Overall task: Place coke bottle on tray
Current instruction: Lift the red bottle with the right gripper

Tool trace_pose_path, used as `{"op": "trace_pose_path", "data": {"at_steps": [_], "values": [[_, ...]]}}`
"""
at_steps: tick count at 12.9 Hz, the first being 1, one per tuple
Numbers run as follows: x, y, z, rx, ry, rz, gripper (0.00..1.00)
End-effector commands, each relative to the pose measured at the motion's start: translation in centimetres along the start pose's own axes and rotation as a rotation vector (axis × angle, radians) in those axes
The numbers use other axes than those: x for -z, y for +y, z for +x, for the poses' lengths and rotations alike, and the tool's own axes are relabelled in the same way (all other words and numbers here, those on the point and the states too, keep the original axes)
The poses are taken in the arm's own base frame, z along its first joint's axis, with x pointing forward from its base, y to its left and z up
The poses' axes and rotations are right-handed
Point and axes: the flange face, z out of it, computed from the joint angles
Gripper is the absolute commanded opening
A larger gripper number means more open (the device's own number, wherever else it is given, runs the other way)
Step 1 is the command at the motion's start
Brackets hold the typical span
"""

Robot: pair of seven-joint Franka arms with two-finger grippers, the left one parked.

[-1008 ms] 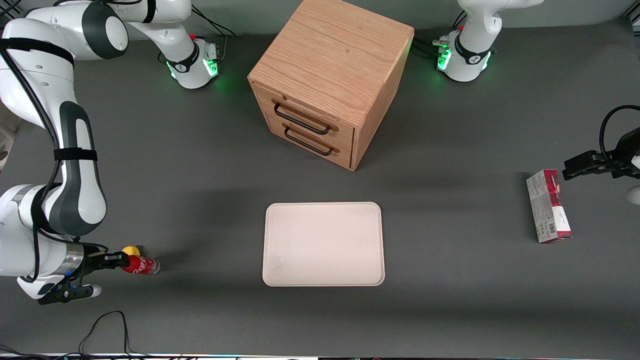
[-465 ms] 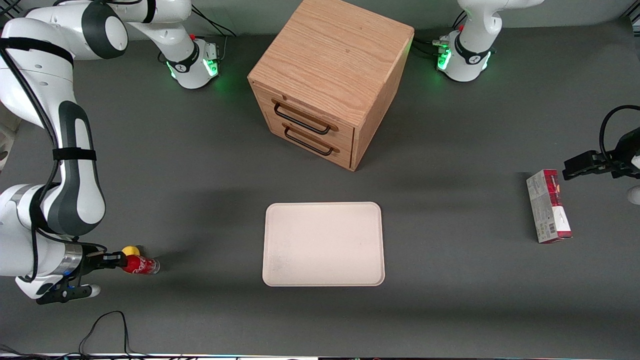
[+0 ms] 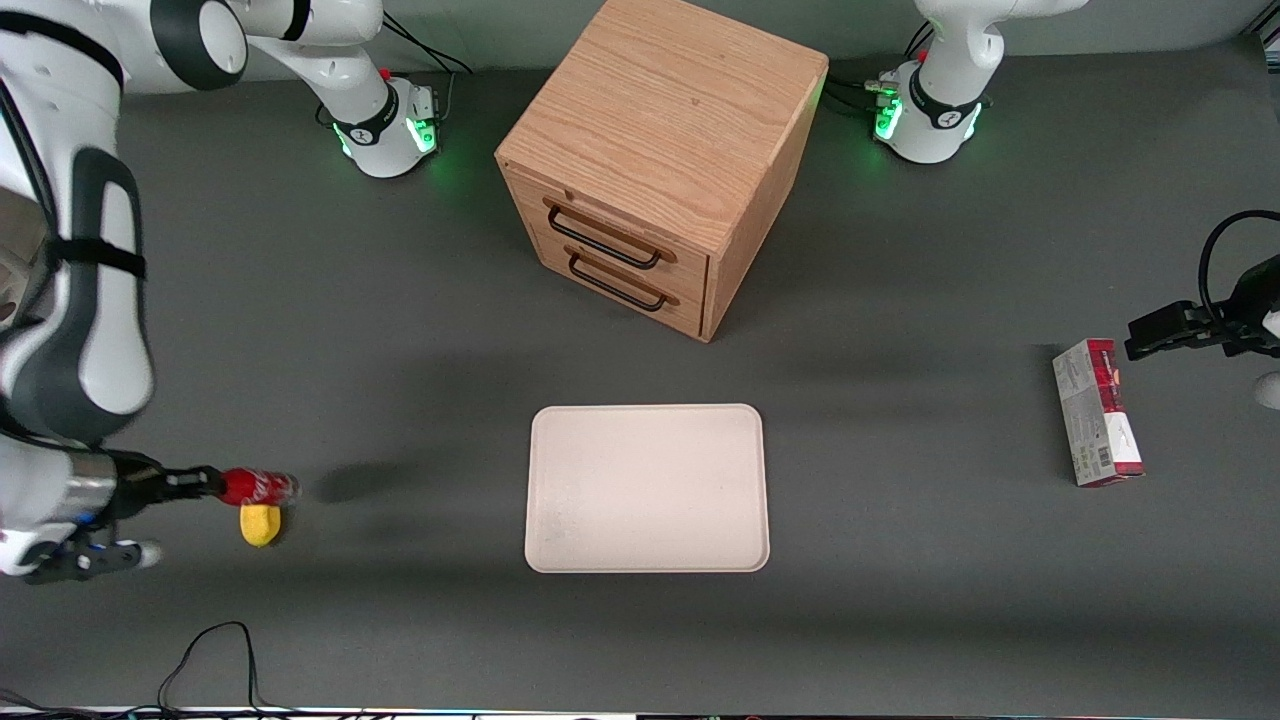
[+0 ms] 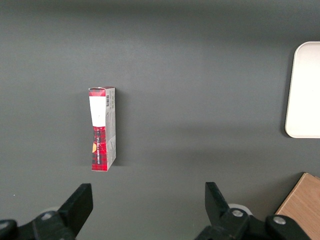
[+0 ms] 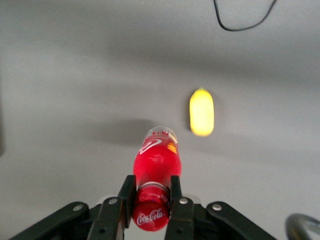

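The coke bottle is small, slim and red with a clear base. It hangs upright above the table at the working arm's end, held by its red cap. My right gripper is shut on the cap. In the right wrist view the fingers clamp the cap on both sides of the coke bottle, and my gripper holds it clear of the table. The cream-white tray lies flat mid-table, toward the parked arm from the bottle, with nothing on it.
A yellow lemon-like lump lies on the table just under the bottle, slightly nearer the front camera; it also shows in the right wrist view. A wooden two-drawer cabinet stands farther from the camera than the tray. A red-and-grey carton lies toward the parked arm's end.
My gripper has lifted the bottle off the table and drawn back toward the working arm's end. The yellow lump, partly hidden by the bottle before, now shows whole below it.
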Motion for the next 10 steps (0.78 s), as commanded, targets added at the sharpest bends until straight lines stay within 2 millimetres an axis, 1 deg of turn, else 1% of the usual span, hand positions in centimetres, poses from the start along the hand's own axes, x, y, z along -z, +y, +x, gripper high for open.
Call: {"op": "trace_pose_path", "data": {"at_steps": [1, 2, 4, 6, 7, 8, 10], "values": [[8.3, -1.5, -4.4, 0.011, 0.002, -0.011, 0.00], [10.3, -2.0, -6.2, 0.026, 0.004, -0.015, 0.00], [11.3, -2.6, -9.1, 0.026, -0.010, -0.016, 0.00], [11.2, -3.1, -10.7, 0.031, -0.029, -0.015, 0.00], [11.3, -3.7, -10.6, 0.029, -0.028, -0.015, 0.00], [11.4, -4.7, -10.4, 0.038, -0.026, -0.018, 0.00], [11.1, -7.9, -9.6, -0.008, -0.028, -0.026, 0.00]]}}
